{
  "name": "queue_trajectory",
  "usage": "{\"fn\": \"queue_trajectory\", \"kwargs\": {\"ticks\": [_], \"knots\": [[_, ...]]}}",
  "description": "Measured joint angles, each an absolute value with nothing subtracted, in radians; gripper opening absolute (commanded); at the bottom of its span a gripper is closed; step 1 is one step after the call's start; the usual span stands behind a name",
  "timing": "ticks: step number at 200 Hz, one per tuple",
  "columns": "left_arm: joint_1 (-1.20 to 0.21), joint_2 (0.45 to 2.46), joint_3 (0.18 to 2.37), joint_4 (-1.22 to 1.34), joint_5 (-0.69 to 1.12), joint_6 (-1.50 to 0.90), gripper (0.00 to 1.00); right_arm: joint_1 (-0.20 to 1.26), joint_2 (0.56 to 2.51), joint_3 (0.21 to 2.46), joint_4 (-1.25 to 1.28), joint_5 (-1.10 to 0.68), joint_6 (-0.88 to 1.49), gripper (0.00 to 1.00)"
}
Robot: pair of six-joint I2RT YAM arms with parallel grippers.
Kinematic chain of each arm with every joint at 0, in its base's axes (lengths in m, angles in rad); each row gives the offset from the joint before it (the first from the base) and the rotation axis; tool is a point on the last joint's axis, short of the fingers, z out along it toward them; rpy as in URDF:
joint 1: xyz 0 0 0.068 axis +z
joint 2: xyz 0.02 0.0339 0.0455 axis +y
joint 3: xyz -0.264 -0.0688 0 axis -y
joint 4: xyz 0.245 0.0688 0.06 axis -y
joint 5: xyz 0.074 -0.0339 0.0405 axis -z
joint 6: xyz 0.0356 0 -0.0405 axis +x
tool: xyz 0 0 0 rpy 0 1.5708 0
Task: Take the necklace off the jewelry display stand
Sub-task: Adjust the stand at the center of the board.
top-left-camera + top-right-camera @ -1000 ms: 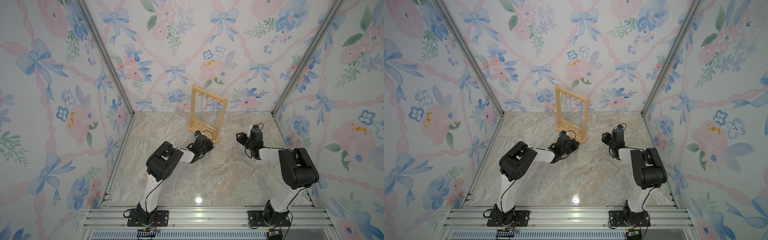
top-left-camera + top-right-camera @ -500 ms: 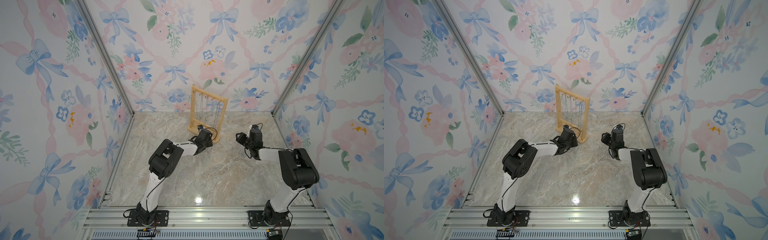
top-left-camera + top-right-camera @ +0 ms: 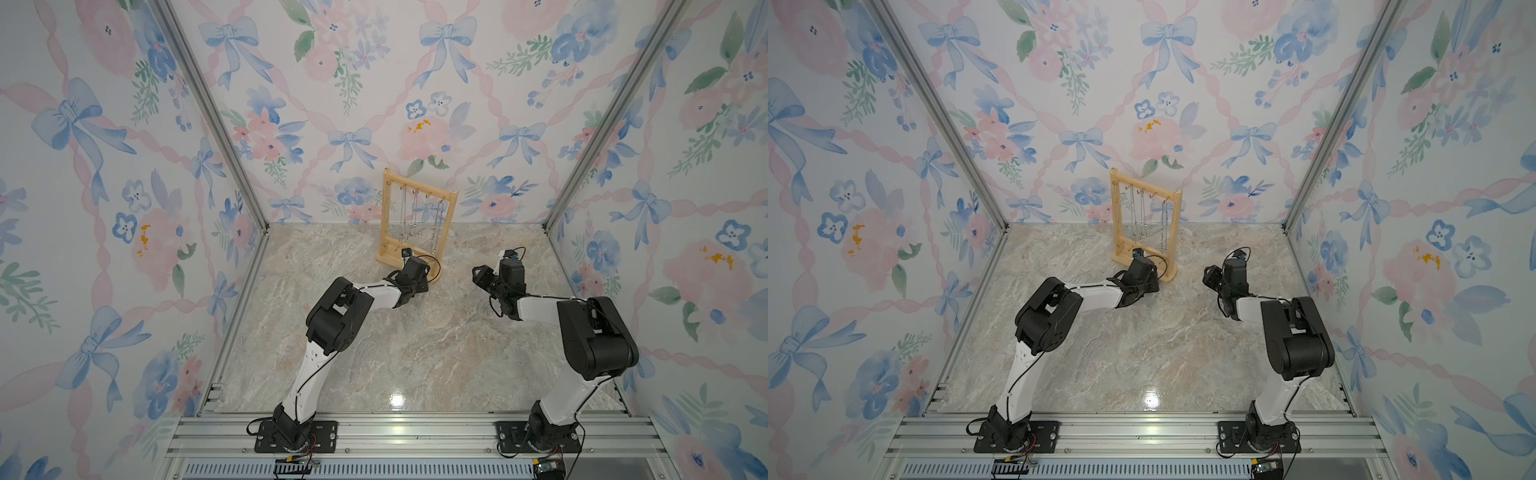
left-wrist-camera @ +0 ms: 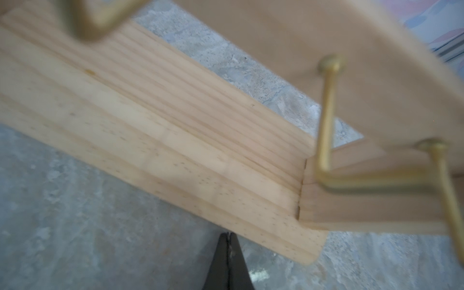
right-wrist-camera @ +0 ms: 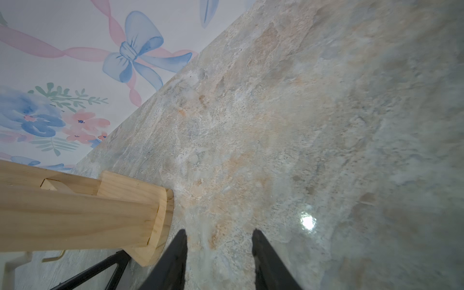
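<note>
The jewelry display stand [image 3: 419, 189] is a light-wood frame upright near the back wall, seen in both top views [image 3: 1145, 188]. Thin silver necklace chains [image 3: 415, 220] hang from its top bar. My left gripper [image 4: 228, 234] is shut, its tips against the front edge of the stand's base [image 4: 175, 150], with nothing showing between them. In a top view it sits low by the base's right end [image 3: 419, 275]. My right gripper [image 5: 220, 233] is open over bare table, just right of the base's end [image 5: 155, 218]. No chain shows in either wrist view.
Gold hooks [image 4: 326, 120] stick out of the stand's lower bar close above my left gripper. The marble table [image 3: 415, 353] stretches in front of both arms. Floral walls [image 3: 124, 208] enclose three sides, and an aluminium rail [image 3: 395, 432] runs along the front.
My left gripper has moved forward to the stand's base and stays shut. The right arm has not moved.
</note>
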State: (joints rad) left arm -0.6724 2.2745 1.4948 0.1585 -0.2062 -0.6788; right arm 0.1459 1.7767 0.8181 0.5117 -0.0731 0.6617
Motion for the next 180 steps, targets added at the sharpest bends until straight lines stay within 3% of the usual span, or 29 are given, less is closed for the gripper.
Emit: {"fn": "queue_trajectory", "kwargs": {"ticks": [180], "knots": [[-0.691,2.440,1.754,0.125,-0.247,-0.631,0.00,0.146,1.777,0.818,0.511,-0.073,0.662,0.46]]}}
